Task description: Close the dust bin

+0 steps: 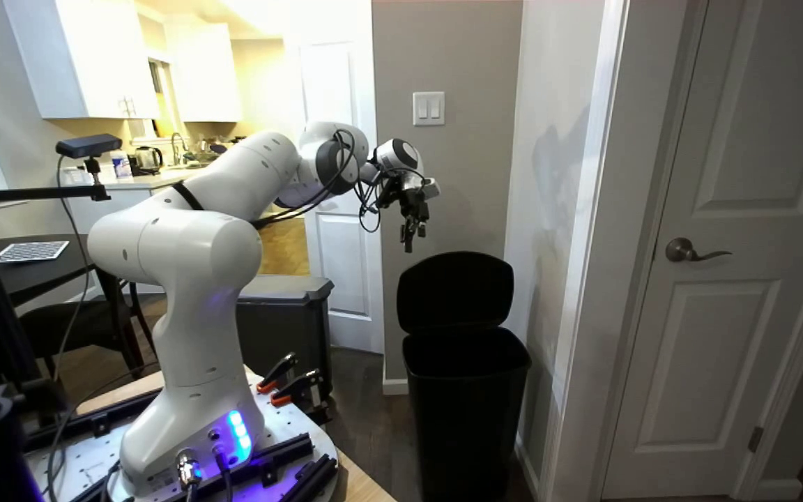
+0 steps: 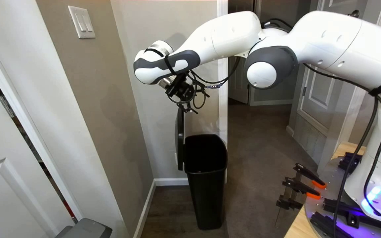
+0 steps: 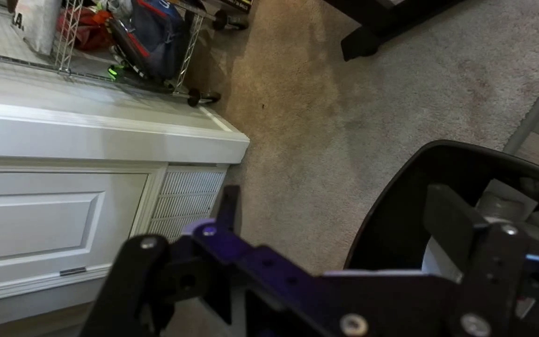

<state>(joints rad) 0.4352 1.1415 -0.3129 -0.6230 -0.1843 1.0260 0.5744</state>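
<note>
Where walls [image 1: 475, 174] stand near, bin [image 1: 468, 418] gapes.

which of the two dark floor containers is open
The all-black bin: its hinged lid stands raised and its mouth is uncovered in both exterior views. The grey-topped container, by contrast, has its top on.

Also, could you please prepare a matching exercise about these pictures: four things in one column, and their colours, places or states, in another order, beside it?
1. lid
2. gripper
3. light switch plate
4. clamps

A. white, wall-mounted
B. black with orange parts
C. jaws spread apart
D. standing up, uncovering the dust bin

Pairs: 1-D; 2-C; 3-A; 4-B
</note>
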